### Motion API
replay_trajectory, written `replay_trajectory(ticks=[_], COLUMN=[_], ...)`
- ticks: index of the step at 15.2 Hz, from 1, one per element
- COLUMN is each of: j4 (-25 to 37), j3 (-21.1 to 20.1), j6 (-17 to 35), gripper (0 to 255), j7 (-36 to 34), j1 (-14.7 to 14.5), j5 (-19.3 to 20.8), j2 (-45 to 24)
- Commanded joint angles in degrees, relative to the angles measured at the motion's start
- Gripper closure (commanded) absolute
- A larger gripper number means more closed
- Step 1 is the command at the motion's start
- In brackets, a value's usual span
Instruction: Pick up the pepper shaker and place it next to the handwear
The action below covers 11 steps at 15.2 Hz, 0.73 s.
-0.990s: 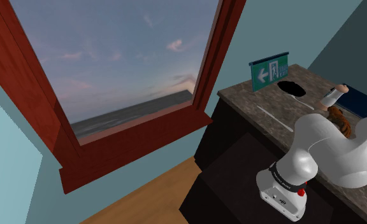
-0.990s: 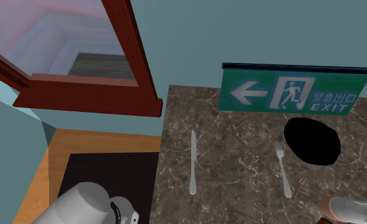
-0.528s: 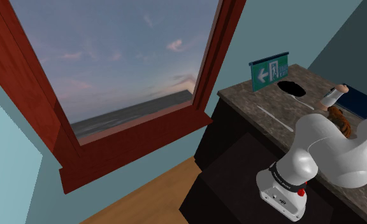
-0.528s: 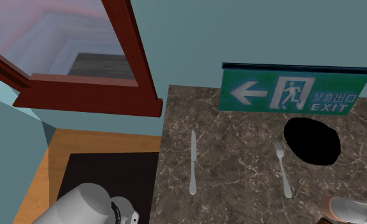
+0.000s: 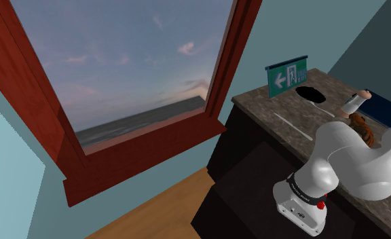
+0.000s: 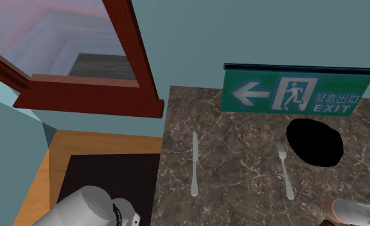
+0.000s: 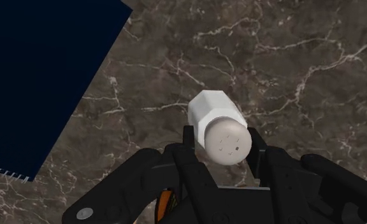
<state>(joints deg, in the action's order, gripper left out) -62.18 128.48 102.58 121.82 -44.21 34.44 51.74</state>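
You have a dark blue cloth (image 7: 42,76) lying flat on the brown marble counter (image 7: 290,57), off to one side of the gripper (image 7: 222,139); well apart from the cloth sits the white pepper shaker (image 7: 215,118), its holed cap turned towards the camera; the claw is clenched on it, one black finger pressed against each side.

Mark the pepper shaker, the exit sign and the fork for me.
pepper shaker (image 7: 218,126): wrist view, where its white body meets the holed cap.
exit sign (image 6: 293,95): second exterior view, on the running-figure panel.
fork (image 6: 284,172): second exterior view, on the middle of its handle.
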Motion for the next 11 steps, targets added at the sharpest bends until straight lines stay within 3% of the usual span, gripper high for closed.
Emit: replay_trajectory(ticks=[1, 11], j4=[-0.7, -3.3], j3=[0.2, 0.8], j6=[1.1, 4.2], gripper=[255, 255], j7=[-0.2, -0.8], j1=[0.1, 0.7], j5=[0.3, 1.0], j2=[0.5, 1.5])
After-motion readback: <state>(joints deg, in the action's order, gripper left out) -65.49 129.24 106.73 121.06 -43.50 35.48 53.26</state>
